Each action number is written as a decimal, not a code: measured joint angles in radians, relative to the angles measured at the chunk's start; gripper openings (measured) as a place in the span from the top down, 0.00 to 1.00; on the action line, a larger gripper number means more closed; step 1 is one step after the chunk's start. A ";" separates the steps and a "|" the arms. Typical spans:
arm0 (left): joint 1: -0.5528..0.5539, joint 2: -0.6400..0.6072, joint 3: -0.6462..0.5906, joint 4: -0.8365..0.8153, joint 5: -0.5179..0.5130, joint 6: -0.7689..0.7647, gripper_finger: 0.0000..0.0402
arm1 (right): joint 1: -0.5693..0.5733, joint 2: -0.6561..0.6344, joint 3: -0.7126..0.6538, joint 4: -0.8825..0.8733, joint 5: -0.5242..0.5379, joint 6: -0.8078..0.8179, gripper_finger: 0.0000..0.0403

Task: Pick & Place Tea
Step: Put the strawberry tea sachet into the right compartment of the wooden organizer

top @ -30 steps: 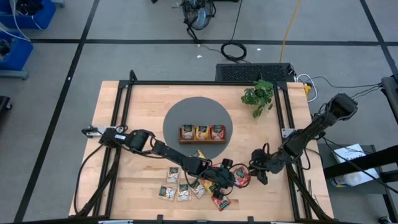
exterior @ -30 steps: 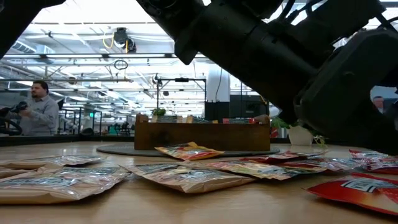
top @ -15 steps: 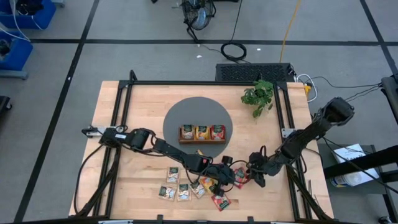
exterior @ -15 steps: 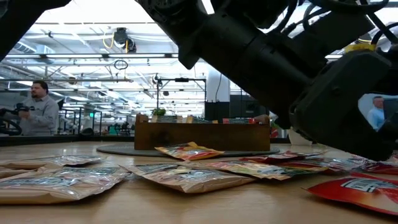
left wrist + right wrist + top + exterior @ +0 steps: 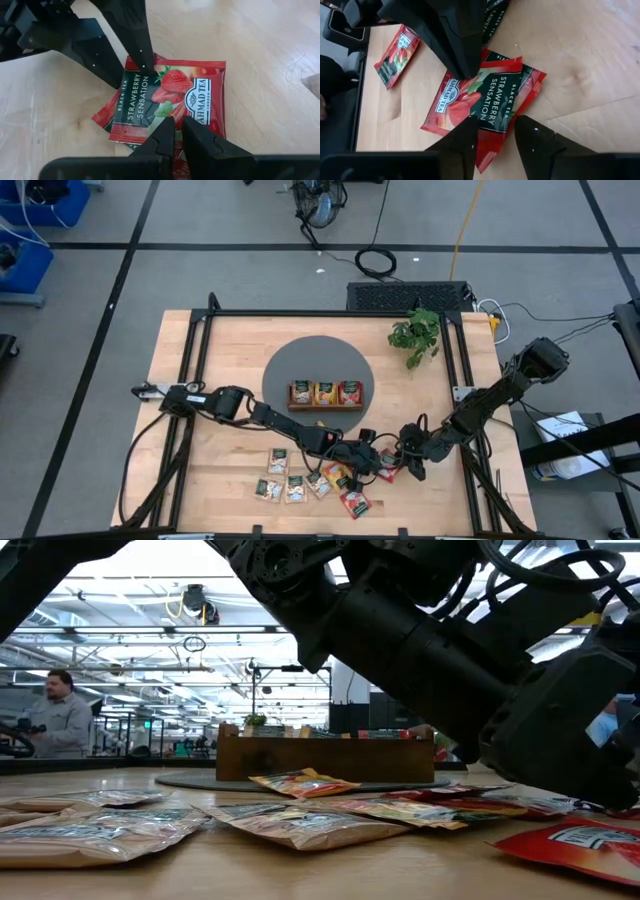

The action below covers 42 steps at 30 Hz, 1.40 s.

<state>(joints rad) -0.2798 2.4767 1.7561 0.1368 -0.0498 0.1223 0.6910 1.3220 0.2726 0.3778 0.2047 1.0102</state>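
Showing, from above, the left gripper [image 5: 372, 465] and right gripper [image 5: 403, 459] converging on a red strawberry tea sachet [image 5: 387, 467] near the table's front edge. Left wrist view: fingers nearly together over the sachet, apparently gripping its edge. Right wrist view: fingers apart, straddling the opposite edge; best to close only once one layer sits between them.

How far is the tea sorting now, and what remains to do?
Done: the wooden tray holds sachets in all three compartments. In hand: the left gripper and right gripper both meet at a red strawberry sachet lying on the table. Left: about seven loose sachets lie near the table's front edge.
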 joint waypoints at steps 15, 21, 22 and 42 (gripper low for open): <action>-0.003 -0.004 0.000 -0.001 -0.021 0.014 0.90 | 0.000 0.000 0.000 0.007 0.032 -0.062 0.99; -0.030 -0.075 -0.002 -0.108 -0.026 0.039 0.90 | 0.000 -0.001 0.000 0.029 0.032 -0.097 1.00; -0.036 -0.092 -0.002 -0.132 -0.026 0.040 0.90 | 0.000 -0.001 0.000 0.039 0.031 -0.109 1.00; -0.293 -0.301 -0.001 -0.835 -0.527 -0.305 0.90 | 0.005 -0.140 0.006 0.089 0.000 -0.363 1.00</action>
<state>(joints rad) -0.5724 2.1754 1.7550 -0.6983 -0.5770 -0.1830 0.6964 1.1817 0.2787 0.4672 0.2050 0.6467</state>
